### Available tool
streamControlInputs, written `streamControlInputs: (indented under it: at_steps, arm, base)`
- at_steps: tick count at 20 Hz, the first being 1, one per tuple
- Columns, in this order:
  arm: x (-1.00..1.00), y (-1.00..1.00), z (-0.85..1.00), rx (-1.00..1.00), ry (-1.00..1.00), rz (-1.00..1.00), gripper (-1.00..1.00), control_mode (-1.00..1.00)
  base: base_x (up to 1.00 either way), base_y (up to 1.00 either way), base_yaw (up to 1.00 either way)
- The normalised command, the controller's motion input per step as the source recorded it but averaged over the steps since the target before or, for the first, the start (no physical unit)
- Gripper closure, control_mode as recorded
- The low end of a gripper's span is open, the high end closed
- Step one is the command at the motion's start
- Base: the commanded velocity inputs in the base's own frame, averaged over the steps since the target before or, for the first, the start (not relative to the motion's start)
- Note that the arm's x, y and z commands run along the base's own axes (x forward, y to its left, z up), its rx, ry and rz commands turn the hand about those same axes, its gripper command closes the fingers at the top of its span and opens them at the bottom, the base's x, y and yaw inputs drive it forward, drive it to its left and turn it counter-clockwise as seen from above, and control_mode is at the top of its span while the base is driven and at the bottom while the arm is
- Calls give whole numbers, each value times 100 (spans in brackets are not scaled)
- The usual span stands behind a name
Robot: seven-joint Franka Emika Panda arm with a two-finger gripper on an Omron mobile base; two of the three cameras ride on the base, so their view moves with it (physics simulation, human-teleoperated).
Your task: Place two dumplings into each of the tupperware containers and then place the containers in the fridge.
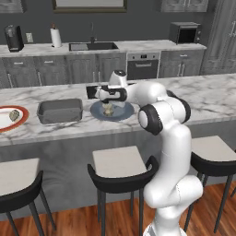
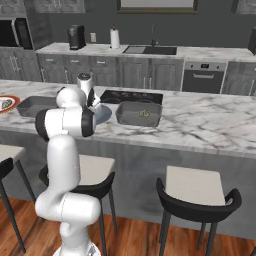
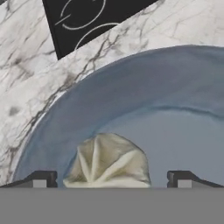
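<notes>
One pale dumpling (image 3: 109, 162) lies on the round blue-grey plate (image 3: 65, 113), seen also as the dumpling (image 1: 108, 110). My gripper (image 3: 109, 180) is open and points down at it, with a fingertip on either side and low over the plate; gripper (image 1: 109, 106). One grey tupperware container (image 1: 60, 111) stands left of the plate. The other tupperware container (image 2: 139, 114) stands right of it and holds a dumpling (image 2: 145, 113). Another dumpling (image 1: 14, 115) lies on the red-rimmed plate (image 1: 4, 126). The fridge is out of view.
A black cooktop (image 3: 87, 22) is set in the marble counter (image 1: 203, 99) just behind the blue plate. Stools (image 1: 120, 168) line the counter's near side. The back wall has a sink (image 1: 92, 46), an oven (image 1: 143, 67) and a microwave (image 1: 184, 32).
</notes>
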Motion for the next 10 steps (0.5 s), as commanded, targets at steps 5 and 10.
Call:
streamControlInputs:
  at_steps: [5, 10]
  arm:
    - [7, 1, -31, 0, 0, -5, -100, -100]
    - [-12, 16, -39, -7, 8, -9, 100, -100]
  base:
    - [0, 0, 0]
    - [0, 0, 0]
